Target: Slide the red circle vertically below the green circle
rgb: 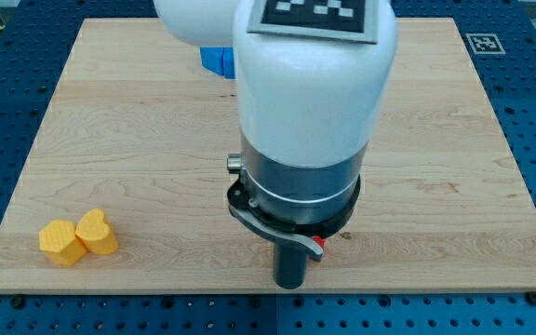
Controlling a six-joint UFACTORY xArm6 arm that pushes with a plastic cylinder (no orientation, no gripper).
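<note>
My tip [290, 284] is near the board's bottom edge, below the middle. A small red patch [318, 246] shows just to the right of the rod, a little above the tip; most of it is hidden by the arm, so I cannot tell its shape. No green circle is in sight. The arm's white and dark body [305, 112] hides the middle of the board.
A blue block [217, 61] peeks out from behind the arm near the view's top. A yellow hexagon [60, 242] and a yellow heart [97, 233] touch each other at the bottom left. The wooden board [454, 140] lies on a blue perforated table.
</note>
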